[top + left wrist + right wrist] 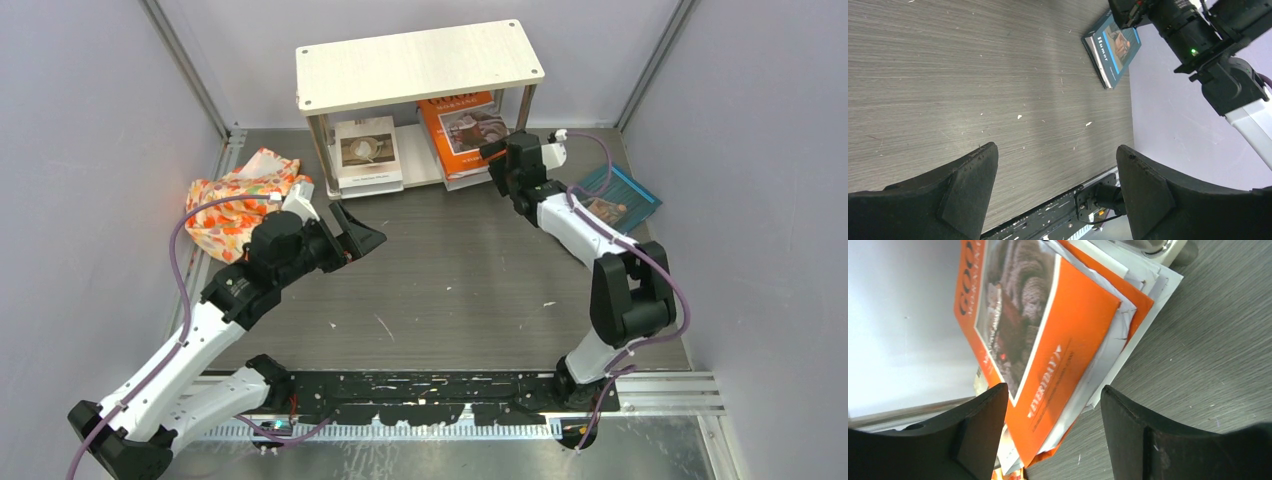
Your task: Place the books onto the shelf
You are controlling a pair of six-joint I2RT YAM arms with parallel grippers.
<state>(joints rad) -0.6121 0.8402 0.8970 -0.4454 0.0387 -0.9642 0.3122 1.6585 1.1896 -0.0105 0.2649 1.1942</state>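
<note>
1. The shelf (420, 65) stands at the far middle of the table (450, 290); its upper board is bare and its lower board carries books.
2. The beige coffee-cup book (367, 150) lies flat on the left part of the lower board; the orange book (462, 125) lies on the right part, on top of paler covers or sheets that cannot be told apart, its near end jutting past the board's near edge.
3. The right gripper (495, 155) is well above the table, just beside the orange book's near right corner, pointing far and left at it; its fingers stand apart with nothing pinched.
4. In the right wrist view the orange book (1048, 340) fills the space ahead of the right gripper (1053, 395); its near corner shows in the gap between the fingers, and whether it touches either one cannot be told.
5. The teal book (620, 198) lies flat on the table at the far right, close to the side wall, right of the right arm and off the shelf.
6. The left gripper (360, 232) hovers over bare table, left of centre and near of the shelf; its fingers are spread wide and empty.
7. In the left wrist view the teal book (1113, 47) lies well beyond the left gripper (1055, 150), across the table.
8. An orange-and-white floral cloth (240, 200) lies crumpled at the far left, just beside the left arm.
</note>
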